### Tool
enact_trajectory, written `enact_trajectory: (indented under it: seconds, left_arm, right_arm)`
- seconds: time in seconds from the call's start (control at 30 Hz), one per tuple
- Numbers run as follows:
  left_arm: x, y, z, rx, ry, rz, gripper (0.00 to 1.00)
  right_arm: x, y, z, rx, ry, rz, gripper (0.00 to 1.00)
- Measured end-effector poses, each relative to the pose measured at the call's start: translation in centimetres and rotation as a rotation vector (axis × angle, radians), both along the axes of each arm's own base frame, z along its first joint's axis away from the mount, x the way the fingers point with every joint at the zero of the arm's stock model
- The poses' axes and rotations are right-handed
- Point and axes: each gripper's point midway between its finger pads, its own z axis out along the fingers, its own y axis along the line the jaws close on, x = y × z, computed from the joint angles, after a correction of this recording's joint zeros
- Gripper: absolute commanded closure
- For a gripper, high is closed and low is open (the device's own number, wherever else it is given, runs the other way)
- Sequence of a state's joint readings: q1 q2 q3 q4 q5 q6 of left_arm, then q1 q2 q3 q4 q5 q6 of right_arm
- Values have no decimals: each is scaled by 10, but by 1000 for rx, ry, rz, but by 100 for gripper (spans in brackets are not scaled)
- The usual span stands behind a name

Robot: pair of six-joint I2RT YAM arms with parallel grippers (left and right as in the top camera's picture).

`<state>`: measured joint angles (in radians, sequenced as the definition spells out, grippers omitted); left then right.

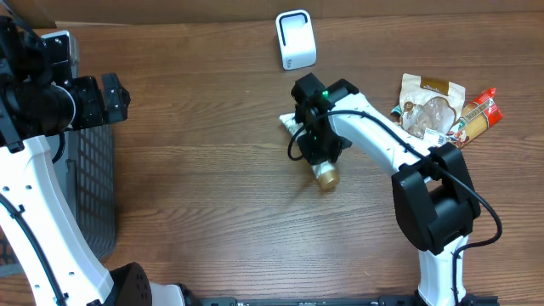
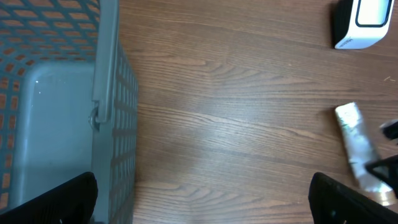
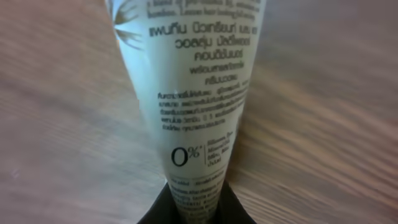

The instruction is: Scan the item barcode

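- My right gripper (image 3: pixel 196 210) pinches the tube (image 3: pixel 193 93) between both fingers, jaws nearly closed
- I see the tube held just above the table (image 1: pixel 212 195)
- My left gripper (image 2: pixel 200 196) gapes wide, holding nothing

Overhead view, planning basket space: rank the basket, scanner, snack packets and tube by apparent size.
1. basket, though partly hidden
2. snack packets, as a pile
3. scanner
4. tube, unsure against the scanner: the right gripper hides most of it.
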<state>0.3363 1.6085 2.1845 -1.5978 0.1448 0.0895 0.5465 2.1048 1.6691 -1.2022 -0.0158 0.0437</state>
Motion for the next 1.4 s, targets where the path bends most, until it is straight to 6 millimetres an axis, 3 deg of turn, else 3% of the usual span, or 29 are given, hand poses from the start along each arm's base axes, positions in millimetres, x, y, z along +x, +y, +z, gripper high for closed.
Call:
enact_trajectory:
  seconds: [0.17,0.3,0.37,0.53,0.7,0.8,1.03,1.3,1.4]
  left_arm:
    - [0,0,0,0,0,0,0]
    - [0,0,0,0,0,0,1]
    - [0,0,0,0,0,0,1]
    - [0,0,0,0,0,0,0]
    - [0,0,0,0,0,0,1]
    - [0,0,0,0,0,0,0]
    - [0,0,0,0,0,0,1]
    - [0,0,0,0,0,0,1]
    - [0,0,0,0,0,0,1]
  right_arm:
    - [22,-10,18,-210,-196,-49,96]
    - [23,11,21,-255,-310,-22,83]
    - [18,26,19,-268,-368,-10,69]
    - [3,37,5,-343,-408,26,54]
    - [-9,44,-5,-372,-403,69,51]
    - [-16,54,-6,-360,-407,89,41]
    - [-17,59,-7,-337,-403,88,40]
    - [4,36,-1,-401,-451,50,41]
    - [11,33,-1,-394,-453,49,45]
